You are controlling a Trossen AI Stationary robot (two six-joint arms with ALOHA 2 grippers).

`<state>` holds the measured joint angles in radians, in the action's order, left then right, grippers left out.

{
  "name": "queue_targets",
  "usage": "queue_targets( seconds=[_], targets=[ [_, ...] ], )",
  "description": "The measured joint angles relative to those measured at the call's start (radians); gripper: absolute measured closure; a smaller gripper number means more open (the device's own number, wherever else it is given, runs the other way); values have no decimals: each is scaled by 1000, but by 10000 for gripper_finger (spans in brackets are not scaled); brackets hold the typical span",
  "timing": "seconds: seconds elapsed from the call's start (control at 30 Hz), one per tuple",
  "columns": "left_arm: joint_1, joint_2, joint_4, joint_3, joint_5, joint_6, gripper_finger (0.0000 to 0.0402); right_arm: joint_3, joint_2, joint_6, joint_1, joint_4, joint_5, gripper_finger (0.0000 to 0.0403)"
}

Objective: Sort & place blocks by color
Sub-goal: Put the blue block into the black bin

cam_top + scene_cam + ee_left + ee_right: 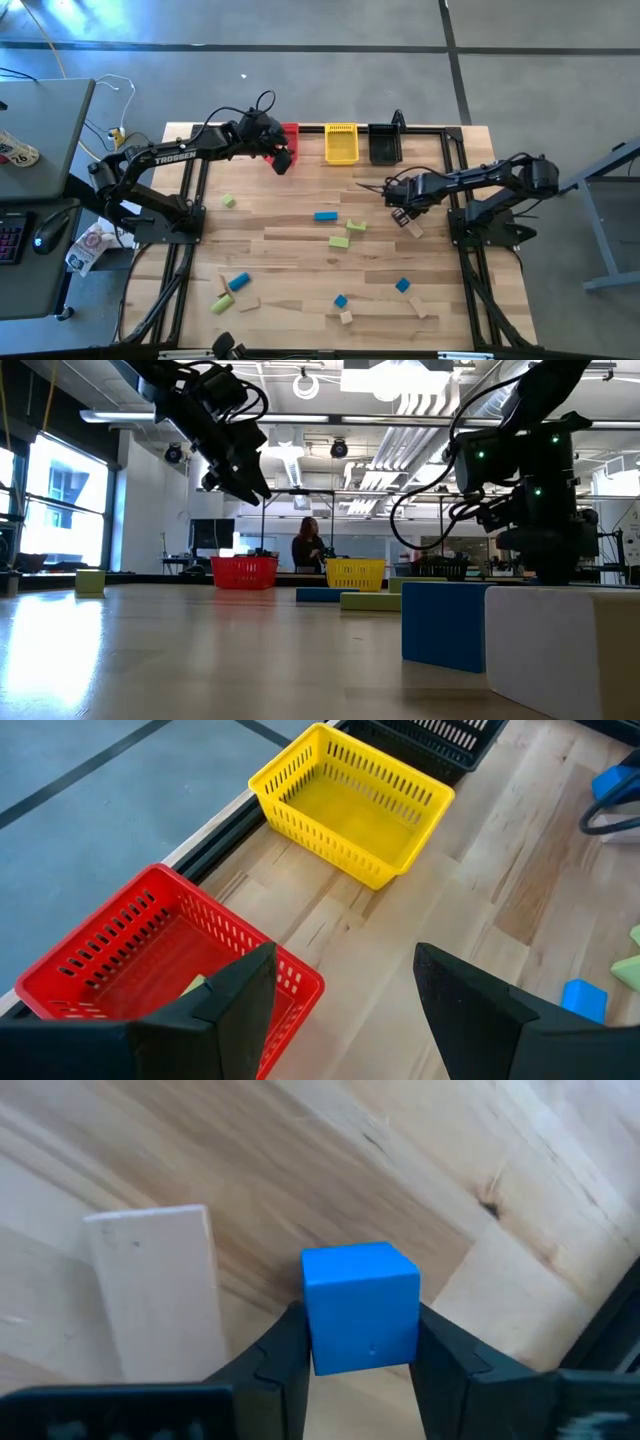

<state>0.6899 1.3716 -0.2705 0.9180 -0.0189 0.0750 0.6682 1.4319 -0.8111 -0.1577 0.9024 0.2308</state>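
Room: open hall, ceiling ducts; a person (308,545) stands far behind the bins.
Table (300,225): pale wood planks.
Left gripper (345,990): part open, empty, above red bin (130,945).
Right gripper (362,1342): clamped on a blue cube (360,1305), plain-faced, beside a tan bar (160,1285).

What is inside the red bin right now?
In the left wrist view, the red bin holds one light green block, only partly visible. The left gripper's open fingers cover the near corner, so anything else there is hidden.
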Motion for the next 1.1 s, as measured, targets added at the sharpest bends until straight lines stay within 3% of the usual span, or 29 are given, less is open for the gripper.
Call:
queue_targets(
  seconds=[0.17,0.47,0.77,1.1],
  targets=[
    [0,0,-37,0,0,0,179,0,-43,0,0,-31,15,292],
    [-57,0,-105,0,0,0,179,81,-131,15,-32,-75,175,292],
    [-168,0,-133,0,0,0,179,216,-130,208,-138,-228,293,288],
    [-303,0,-293,0,0,0,179,228,-130,341,-291,-444,321,288]
  ],
)
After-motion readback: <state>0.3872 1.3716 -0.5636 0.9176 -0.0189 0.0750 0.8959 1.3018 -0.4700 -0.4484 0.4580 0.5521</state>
